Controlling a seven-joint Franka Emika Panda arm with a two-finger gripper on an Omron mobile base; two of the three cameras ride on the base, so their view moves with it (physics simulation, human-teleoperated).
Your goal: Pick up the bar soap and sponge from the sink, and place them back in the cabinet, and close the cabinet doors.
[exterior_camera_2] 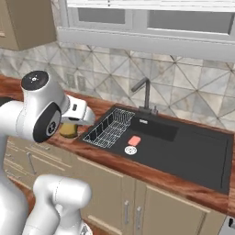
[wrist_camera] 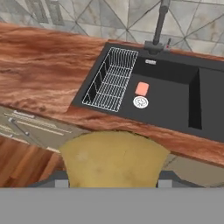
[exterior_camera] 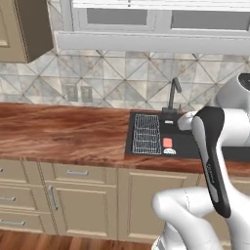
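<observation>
pincer [wrist_camera: 113,175] gripping 1 sponge [wrist_camera: 113,158], 1 bar soap [wrist_camera: 141,89] in sink [wrist_camera: 175,109]

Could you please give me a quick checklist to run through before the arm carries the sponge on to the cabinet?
1. Sponge held in the gripper: ok, it sits between the jaws in the hand view.
2. Sponge clear of the sink: ok, it is out over the counter edge.
3. Bar soap still to fetch: ok, it lies in the basin beside the drain.
4. Wire rack out of the way: ok, at the basin's end.
5. Cabinet doors open: no, they are shut.
</observation>
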